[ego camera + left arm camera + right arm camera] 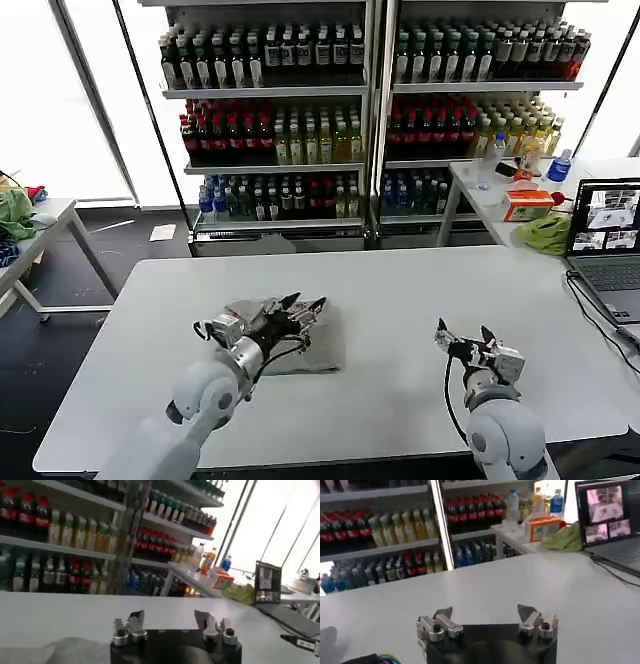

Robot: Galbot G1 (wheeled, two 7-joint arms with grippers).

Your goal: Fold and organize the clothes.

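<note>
Head view showed you the grey T-shirt (pixel 305 350) already folded into a compact bundle, lying on the white desk (pixel 400 290) directly under and just beyond your left end effector (pixel 303 303). That end effector hung over the bundle's far edge with its fingers spread apart and nothing between them; the tips were not touching the cloth. Your right end effector (pixel 463 332) stood well to the side of the left one, over bare desk, its fingers likewise apart and empty.

The step looked like finishing or shifting the fold. To do it well, you would have moved the left fingers away to the left and brought the right fingers to the bundle, pinching all layers together so the bundle did not spring open.

The bundle looked nearly square; if anything its longer side ran across the desk, left to right. No collar or print could be made out.
</note>
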